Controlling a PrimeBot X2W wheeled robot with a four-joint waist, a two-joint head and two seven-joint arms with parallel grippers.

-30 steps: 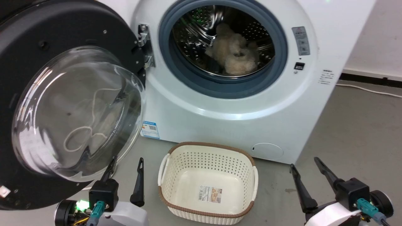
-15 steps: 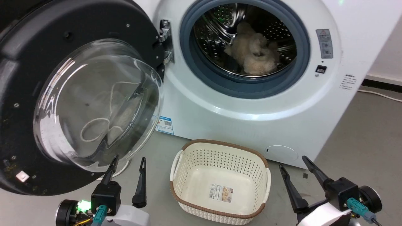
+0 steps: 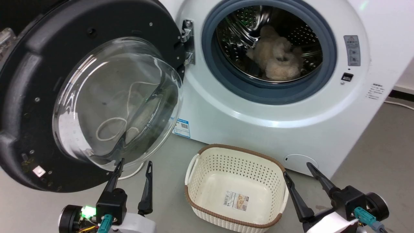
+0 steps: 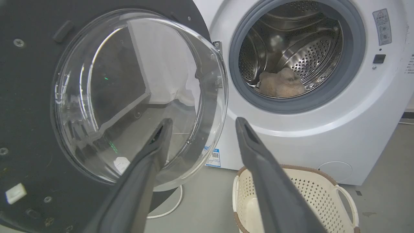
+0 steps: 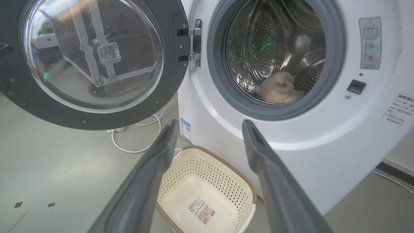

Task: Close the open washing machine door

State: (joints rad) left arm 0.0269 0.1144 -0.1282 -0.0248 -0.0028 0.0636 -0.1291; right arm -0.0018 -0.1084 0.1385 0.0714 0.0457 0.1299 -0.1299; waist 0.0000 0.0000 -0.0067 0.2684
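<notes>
The washing machine door stands swung wide open on the left, hung from its metal hinge, its bulging glass bowl facing me. The door is also in the left wrist view and the right wrist view. My left gripper is open just below the glass bowl, its left fingertip overlapping the bowl's lower edge in the head view. In its own view the left gripper holds nothing. My right gripper is open and empty beside the basket, low before the machine.
The white washing machine has its grey-ringed drum opening uncovered, with a beige fluffy item inside. A cream perforated basket sits on the grey floor between my grippers. A white cable lies under the door.
The whole head picture has shifted right, so the camera moved. Both grippers stay open low in the view; the door stands as open as before.
</notes>
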